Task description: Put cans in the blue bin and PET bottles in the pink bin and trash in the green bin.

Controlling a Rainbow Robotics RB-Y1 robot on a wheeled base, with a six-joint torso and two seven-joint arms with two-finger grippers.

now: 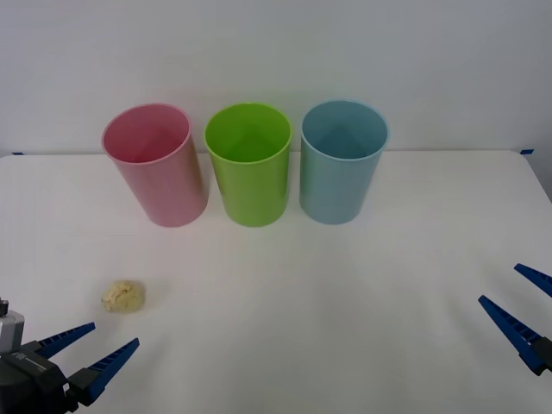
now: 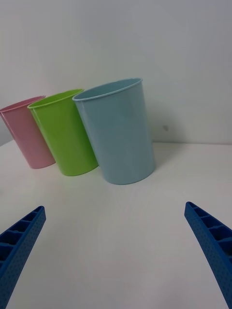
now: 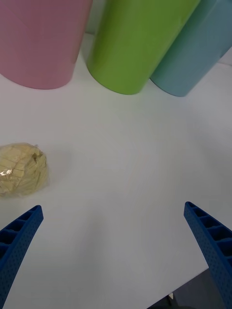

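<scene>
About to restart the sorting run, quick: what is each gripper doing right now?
Left gripper: open, empty, near the trash.
Right gripper: open, empty, raised at the table's right side.

I read no text, label, brand, number or sign in any view. The pink bin (image 1: pixel 155 164), green bin (image 1: pixel 250 168) and blue bin (image 1: pixel 341 164) carry plain, unmarked walls.

white table (image 1: pixel 345 285), plain pale wall (image 1: pixel 276 52)

left gripper (image 1: pixel 102 343): blue ribbed tapered fingers, black-grey wrist block | right gripper (image 1: pixel 520 301): blue ribbed fingers, dotted sides
</scene>
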